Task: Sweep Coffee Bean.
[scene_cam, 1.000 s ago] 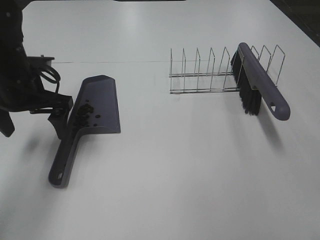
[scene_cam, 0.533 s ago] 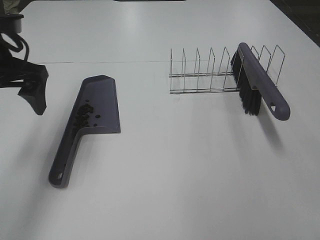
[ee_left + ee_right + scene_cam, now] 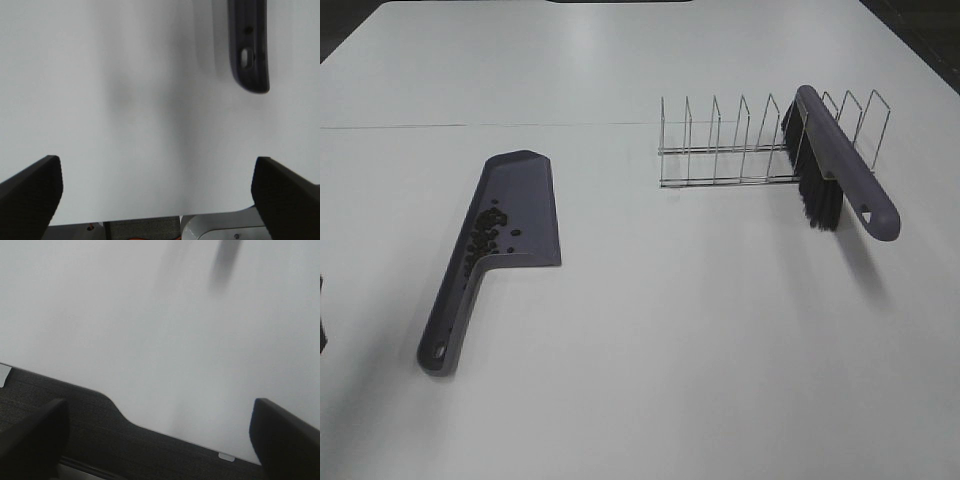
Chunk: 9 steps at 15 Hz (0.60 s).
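The coffee bean (image 3: 486, 229) lies as a small dark cluster inside the purple dustpan (image 3: 525, 195), along its left wall, on the left of the white table. A purple brush (image 3: 842, 162) with black bristles rests across the right end of a wire rack (image 3: 720, 152). In the left wrist view my left gripper (image 3: 157, 197) is open over bare table, and the dustpan's handle end (image 3: 248, 47) lies ahead of it, untouched. My right gripper (image 3: 157, 440) is open and holds nothing, hovering at the table's edge. Neither gripper shows clearly in the exterior high view.
The white table (image 3: 670, 340) stretches between the dustpan and the rack. In the right wrist view the table's edge (image 3: 125, 417) borders a dark floor (image 3: 75, 440). A thin dark sliver (image 3: 322, 320) shows at the far left edge of the exterior high view.
My left arm has drawn back from beside the dustpan and left the exterior high view to the left. Dustpan, beans, brush and rack have stayed where they were.
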Each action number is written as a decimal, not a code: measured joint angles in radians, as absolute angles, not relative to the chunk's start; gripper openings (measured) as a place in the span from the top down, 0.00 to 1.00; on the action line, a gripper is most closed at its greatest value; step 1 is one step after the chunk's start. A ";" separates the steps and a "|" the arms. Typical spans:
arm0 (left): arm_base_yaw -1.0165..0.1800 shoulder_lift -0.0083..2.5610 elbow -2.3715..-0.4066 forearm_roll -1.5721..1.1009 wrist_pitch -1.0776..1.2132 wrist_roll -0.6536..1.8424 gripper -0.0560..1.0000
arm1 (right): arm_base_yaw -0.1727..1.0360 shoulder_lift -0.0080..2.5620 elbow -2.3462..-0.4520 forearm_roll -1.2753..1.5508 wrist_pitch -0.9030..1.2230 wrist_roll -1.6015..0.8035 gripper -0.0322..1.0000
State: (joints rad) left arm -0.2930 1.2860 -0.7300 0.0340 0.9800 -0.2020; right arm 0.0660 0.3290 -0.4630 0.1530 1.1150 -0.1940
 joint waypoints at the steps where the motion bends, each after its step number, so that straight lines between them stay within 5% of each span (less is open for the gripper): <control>1: -0.293 1.240 -0.683 0.034 0.980 -0.202 0.05 | 0.066 0.329 -0.463 0.153 1.115 -0.194 0.14; 9: -0.293 0.799 -0.529 0.035 1.075 -0.232 0.05 | 0.066 0.329 -0.463 0.153 1.115 -0.194 0.14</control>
State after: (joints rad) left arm -0.2930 0.7990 -0.5290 0.0350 1.0750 -0.2320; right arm 0.0660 0.3290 -0.4630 0.1530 1.1150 -0.1940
